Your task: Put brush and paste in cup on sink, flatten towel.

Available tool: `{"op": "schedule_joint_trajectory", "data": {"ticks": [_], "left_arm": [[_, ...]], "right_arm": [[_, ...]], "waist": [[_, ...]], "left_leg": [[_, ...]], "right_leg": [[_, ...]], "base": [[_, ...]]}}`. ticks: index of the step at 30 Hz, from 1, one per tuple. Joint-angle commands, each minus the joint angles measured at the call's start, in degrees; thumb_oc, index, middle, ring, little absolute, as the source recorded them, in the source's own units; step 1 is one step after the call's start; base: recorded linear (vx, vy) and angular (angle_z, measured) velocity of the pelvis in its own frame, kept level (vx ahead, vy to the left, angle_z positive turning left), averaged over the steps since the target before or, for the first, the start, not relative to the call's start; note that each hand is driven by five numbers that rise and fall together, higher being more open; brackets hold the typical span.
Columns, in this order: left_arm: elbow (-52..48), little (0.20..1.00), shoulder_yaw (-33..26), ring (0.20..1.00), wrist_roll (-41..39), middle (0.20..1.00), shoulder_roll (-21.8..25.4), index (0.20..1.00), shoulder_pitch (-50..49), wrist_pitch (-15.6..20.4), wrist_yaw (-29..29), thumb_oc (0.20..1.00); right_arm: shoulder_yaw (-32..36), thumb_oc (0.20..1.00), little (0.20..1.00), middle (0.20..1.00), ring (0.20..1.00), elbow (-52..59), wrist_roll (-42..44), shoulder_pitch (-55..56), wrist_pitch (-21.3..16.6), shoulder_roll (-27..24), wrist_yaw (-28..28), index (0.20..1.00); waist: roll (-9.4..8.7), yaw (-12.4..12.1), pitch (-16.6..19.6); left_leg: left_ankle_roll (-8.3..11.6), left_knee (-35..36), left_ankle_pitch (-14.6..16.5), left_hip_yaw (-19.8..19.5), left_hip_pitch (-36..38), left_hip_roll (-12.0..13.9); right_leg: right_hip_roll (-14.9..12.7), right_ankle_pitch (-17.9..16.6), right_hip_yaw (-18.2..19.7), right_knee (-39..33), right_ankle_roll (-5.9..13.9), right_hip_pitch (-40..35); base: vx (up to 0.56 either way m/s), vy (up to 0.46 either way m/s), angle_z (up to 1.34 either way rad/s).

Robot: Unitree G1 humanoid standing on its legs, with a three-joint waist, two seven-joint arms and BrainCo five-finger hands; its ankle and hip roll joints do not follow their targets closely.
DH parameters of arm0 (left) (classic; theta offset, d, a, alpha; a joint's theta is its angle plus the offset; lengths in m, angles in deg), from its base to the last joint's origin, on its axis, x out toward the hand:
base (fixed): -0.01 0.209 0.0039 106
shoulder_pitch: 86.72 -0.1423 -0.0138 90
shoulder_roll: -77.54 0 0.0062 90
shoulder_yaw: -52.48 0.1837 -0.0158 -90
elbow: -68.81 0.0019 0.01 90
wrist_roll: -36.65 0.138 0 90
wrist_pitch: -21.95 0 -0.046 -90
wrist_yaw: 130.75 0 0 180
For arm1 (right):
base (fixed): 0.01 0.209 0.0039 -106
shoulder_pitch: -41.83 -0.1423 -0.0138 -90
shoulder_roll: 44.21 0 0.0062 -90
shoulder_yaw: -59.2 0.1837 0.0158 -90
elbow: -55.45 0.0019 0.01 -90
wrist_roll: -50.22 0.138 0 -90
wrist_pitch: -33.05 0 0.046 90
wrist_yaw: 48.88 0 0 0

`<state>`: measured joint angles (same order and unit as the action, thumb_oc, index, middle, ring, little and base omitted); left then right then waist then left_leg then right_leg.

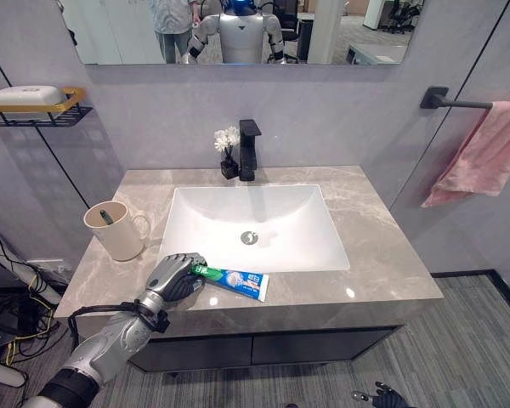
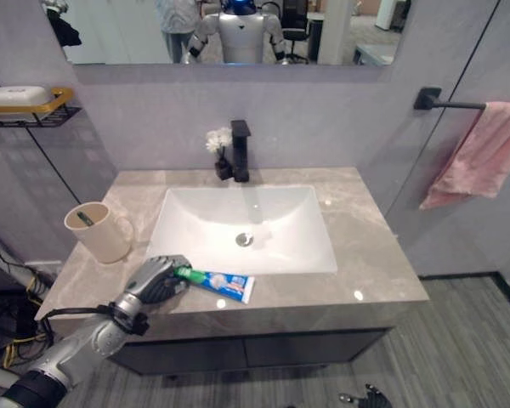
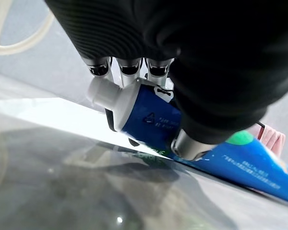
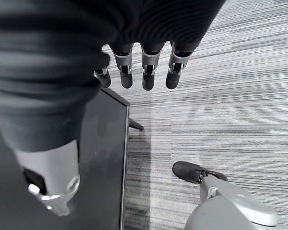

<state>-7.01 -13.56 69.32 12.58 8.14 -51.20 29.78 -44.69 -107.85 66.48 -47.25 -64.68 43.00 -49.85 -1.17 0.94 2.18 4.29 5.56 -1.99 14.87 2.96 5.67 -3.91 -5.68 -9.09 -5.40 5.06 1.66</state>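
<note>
Fingers [image 3: 129,67] of the left hand [image 1: 174,278] clasp the blue-green, white-capped paste [image 1: 238,280].

The left hand [image 2: 159,279] has its fingers [image 2: 175,270] curled round the toothpaste tube [image 2: 222,283] on the counter [image 2: 357,246].

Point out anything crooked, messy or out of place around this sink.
Two things stand out. The pink towel hangs bunched and lopsided at one end of its bar, not spread flat. The toothpaste tube lies on the counter's front edge, outside the cup, with the left hand closed on its cap end.
</note>
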Motion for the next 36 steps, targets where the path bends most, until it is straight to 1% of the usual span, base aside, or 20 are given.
{"op": "schedule_joint_trajectory", "data": {"ticks": [1,2,5,7,12,13,16,17,18,19,20,22,24,26,29,31,32,33,35,36], "left_arm": [[0.8,0.2,-0.5,0.2,1.5,0.2,0.1,0.2,7.0,-0.2,-5.5,0.2],[0.8,0.2,-0.5,0.2,1.5,0.2,0.0,0.2,7.1,-0.3,-5.6,0.2],[-0.9,0.2,-1.8,0.2,2.5,0.2,1.0,0.2,8.4,-0.4,-7.3,0.2],[-1.7,0.2,-2.4,0.2,2.8,0.2,1.3,0.2,8.5,-0.6,-7.5,0.2],[-4.9,0.2,-4.3,0.2,3.9,0.2,2.9,0.2,9.8,-0.5,-8.3,0.2],[-6.0,0.2,-5.3,0.2,4.5,0.2,3.5,0.2,10.0,-0.6,-8.7,0.2],[-7.2,0.2,-6.0,0.2,4.8,0.2,3.8,0.2,10.0,-0.6,-8.8,0.2],[-8.2,0.2,-6.6,0.2,5.1,0.2,4.2,0.2,10.1,-0.7,-8.9,0.2],[-8.9,0.2,-7.5,0.2,5.3,0.2,4.5,0.2,10.2,-1.0,-9.6,0.2],[-9.7,0.2,-8.1,0.2,5.5,0.2,4.6,0.2,10.5,-1.4,-10.2,0.2],[-9.8,0.2,-8.0,0.2,5.5,0.2,4.6,0.2,10.6,-1.5,-10.1,0.2],[-10.1,0.2,-8.3,0.2,5.4,0.2,4.9,0.2,11.5,-1.8,-11.1,0.2],[-10.1,0.2,-8.0,0.2,5.2,0.2,5.0,0.2,13.0,-2.4,-12.1,0.2],[-10.1,0.2,-8.5,0.2,5.7,0.2,5.2,0.2,14.0,-3.0,-13.8,0.2],[-10.4,0.2,-9.5,0.2,6.7,0.2,5.3,0.2,15.2,-3.4,-16.2,0.2],[-10.4,0.2,-11.4,0.2,7.6,0.2,5.5,0.2,15.5,-4.3,-17.8,0.2],[-10.7,0.2,-13.4,0.2,8.8,0.2,5.5,0.2,15.9,-4.8,-18.8,0.2],[-10.8,0.2,-13.5,0.2,8.8,0.2,5.5,0.2,15.9,-4.8,-18.7,0.2],[-10.8,0.2,-15.1,0.2,10.1,0.2,5.9,0.2,17.1,-5.8,-19.6,0.2],[-11.2,0.2,-15.4,0.2,10.7,0.2,6.0,0.2,17.9,-5.8,-19.6,0.2]], "right_arm": [[1.1,1.0,1.0,1.0,1.0,-3.7,3.2,-3.8,-1.2,0.6,-2.2,1.0],[1.1,1.0,1.0,1.0,1.0,-3.8,3.2,-3.8,-1.3,0.6,-2.2,1.0],[5.8,1.0,1.0,1.0,1.0,-8.5,7.0,-3.2,-0.2,-0.2,-2.4,1.0],[6.4,1.0,1.0,1.0,1.0,-9.5,7.3,-3.2,0.1,-0.3,-2.4,1.0],[10.9,1.0,1.0,1.0,1.0,-14.9,7.9,-2.2,2.2,-2.9,-2.6,1.0],[13.6,1.0,1.0,1.0,1.0,-16.2,10.0,-1.8,2.4,-4.4,-3.1,1.0],[16.9,1.0,1.0,1.0,1.0,-17.0,13.4,-1.7,2.4,-6.0,-3.5,1.0],[19.1,1.0,1.0,1.0,1.0,-17.4,16.2,-1.9,2.2,-7.2,-4.1,1.0],[23.7,1.0,1.0,1.0,1.0,-16.9,23.6,-2.5,0.7,-9.2,-5.3,1.0],[26.5,1.0,1.0,1.0,1.0,-16.5,27.7,-2.8,-0.3,-10.3,-6.3,1.0],[26.5,1.0,1.0,1.0,1.0,-16.4,27.8,-2.8,-0.3,-10.3,-6.3,1.0],[30.1,1.0,1.0,1.0,1.0,-15.8,32.0,-3.6,-1.4,-13.2,-7.4,1.0],[30.9,1.0,1.0,1.0,1.0,-14.5,31.8,-4.9,-2.4,-15.2,-9.1,1.0],[32.2,1.0,1.0,1.0,1.0,-10.2,31.3,-6.3,-4.7,-16.7,-12.3,1.0],[33.6,1.0,1.0,1.0,1.0,-1.3,30.8,-7.6,-8.4,-18.6,-14.9,1.0],[34.5,1.0,1.0,1.0,1.0,11.4,26.6,-6.8,-10.9,-19.3,-18.9,1.0],[35.5,1.0,1.0,1.0,1.0,25.5,19.0,-4.9,-12.5,-19.8,-22.9,1.0],[35.7,1.0,1.0,1.0,1.0,26.2,18.5,-4.6,-12.1,-19.5,-23.4,1.0],[37.0,1.0,1.0,1.0,1.0,39.6,11.3,-3.1,-12.4,-20.0,-26.1,1.0],[37.5,1.0,1.0,1.0,1.0,42.2,8.3,-2.9,-12.4,-20.0,-27.1,1.0]], "waist": [[-1.96,0.8,0.3],[-1.95,0.7,0.2],[-1.92,1.1,0.6],[-1.93,1.1,0.7],[-2.04,1.5,1.0],[-2.08,1.8,1.2],[-2.01,2.0,1.3],[-2.01,2.2,1.4],[-2.05,2.7,1.6],[-1.9,2.7,1.6],[-1.88,2.7,1.6],[-1.9,3.2,2.0],[-1.78,3.2,2.1],[-1.54,3.4,2.2],[-1.35,3.9,2.5],[-0.91,4.5,2.5],[-0.55,5.1,2.6],[-0.51,5.1,2.7],[-0.22,5.8,3.1],[-0.11,5.9,3.3]], "left_leg": [[3.19,-0.6,-0.1,-2.0,1.5,3.2],[3.19,-0.6,-0.1,-2.0,1.5,3.2],[3.22,-0.6,0.2,-1.6,1.8,3.2],[3.26,-0.6,0.2,-1.5,1.9,3.2],[3.36,-0.6,0.5,-1.2,2.2,3.3],[3.39,-0.6,0.6,-1.0,2.4,3.3],[3.41,-0.6,0.8,-0.9,2.5,3.4],[3.4,-0.6,0.8,-0.8,2.6,3.4],[3.43,-0.6,0.9,-0.6,2.8,3.5],[3.44,-0.6,1.0,-0.5,2.8,3.6],[3.45,-0.6,1.0,-0.5,2.9,3.6],[3.44,-0.6,1.1,-0.4,3.0,3.6],[3.44,-0.6,1.2,-0.3,3.1,3.6],[3.38,-0.6,1.3,0.0,3.3,3.6],[3.3,-0.6,1.4,0.2,3.5,3.6],[3.18,-0.6,1.5,0.5,3.7,3.7],[3.02,-0.6,1.4,0.9,4.0,3.7],[3.05,-0.6,1.6,0.8,4.1,3.7],[2.89,-0.6,1.8,1.0,4.3,3.6],[2.8,-0.6,1.9,0.9,4.3,3.6]], "right_leg": [[-4.7,-3.1,3.0,0.4,4.8,-1.2],[-4.7,-3.1,3.0,0.4,4.8,-1.2],[-4.7,-3.2,3.3,0.4,4.85,-1.2],[-4.7,-3.2,3.4,0.4,4.85,-1.2],[-4.7,-3.2,3.6,0.4,4.88,-1.4],[-4.7,-3.2,3.6,0.4,4.93,-1.4],[-4.6,-3.2,3.7,0.4,5.0,-1.5],[-4.6,-3.2,3.8,0.4,5.05,-1.5],[-4.6,-3.2,4.0,0.4,5.14,-1.4],[-4.6,-3.2,4.1,0.4,5.2,-1.4],[-4.6,-3.2,4.1,0.4,5.2,-1.4],[-4.5,-3.1,4.3,0.4,5.29,-1.5],[-4.5,-3.1,4.4,0.4,5.31,-1.5],[-4.5,-3.2,4.7,0.4,5.4,-1.4],[-4.4,-3.2,5.1,0.4,5.48,-1.3],[-4.4,-3.4,5.5,0.4,5.56,-1.3],[-4.3,-3.7,5.7,0.4,5.54,-1.3],[-4.3,-3.6,5.8,0.4,5.62,-1.3],[-4.3,-3.6,6.1,0.4,5.57,-1.3],[-4.3,-3.5,6.1,0.4,5.55,-1.4]], "base": [[0.01,0.003,-0.06],[0.01,0.011,-0.07],[0.0,0.005,-0.06],[0.0,0.0,-0.02],[0.0,0.0,0.0],[0.0,0.0,0.0],[0.0,-0.001,-0.04],[0.0,0.0,0.0],[0.01,0.001,-0.04],[0.0,0.0,0.0],[0.0,0.0,0.0],[0.0,0.0,0.0],[0.0,0.0,0.0],[0.0,0.004,-0.02],[-0.01,0.012,-0.1],[-0.02,0.022,-0.17],[0.0,0.022,-0.09],[0.0,0.017,-0.09],[0.02,0.009,-0.08],[0.01,0.008,-0.04]]}}
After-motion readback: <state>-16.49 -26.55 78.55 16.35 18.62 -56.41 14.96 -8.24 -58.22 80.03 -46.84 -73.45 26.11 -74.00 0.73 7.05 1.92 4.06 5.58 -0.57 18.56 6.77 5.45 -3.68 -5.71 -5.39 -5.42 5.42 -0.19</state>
